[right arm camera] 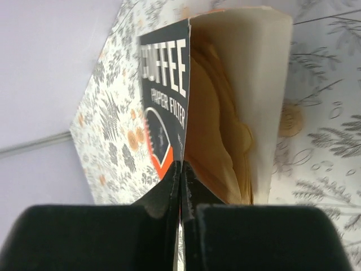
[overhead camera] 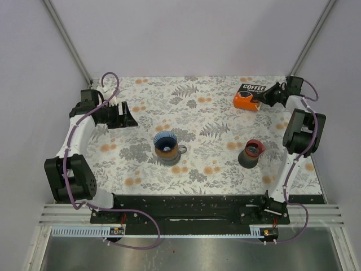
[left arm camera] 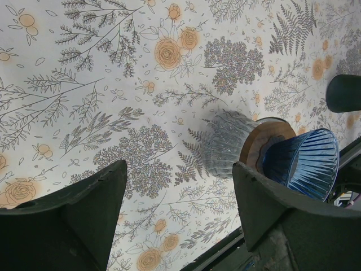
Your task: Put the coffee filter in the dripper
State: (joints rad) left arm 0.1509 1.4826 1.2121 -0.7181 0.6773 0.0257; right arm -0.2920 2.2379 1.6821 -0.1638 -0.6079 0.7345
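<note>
Find the coffee filters (right arm camera: 217,130) stacked inside the open filter box (right arm camera: 166,96), far right. See the right gripper (right arm camera: 181,169) pressed together at the box mouth; cannot tell if clamped on a filter edge. See the left gripper (left arm camera: 179,169) spread apart, empty, far left. Expect featherlight, floppy, crease-prone paper, likely clinging in the stack: pinch one rim only. Aim for the blue dripper (overhead camera: 167,142), centre.

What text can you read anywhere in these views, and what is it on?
"COFFEE": large white letters on the filter box flap.
"PAPER FILTER": smaller white letters beneath it, same flap.
Overhead view: "COFFEE" also reads on that box; the line under it is too small.
No other text visible.
</note>
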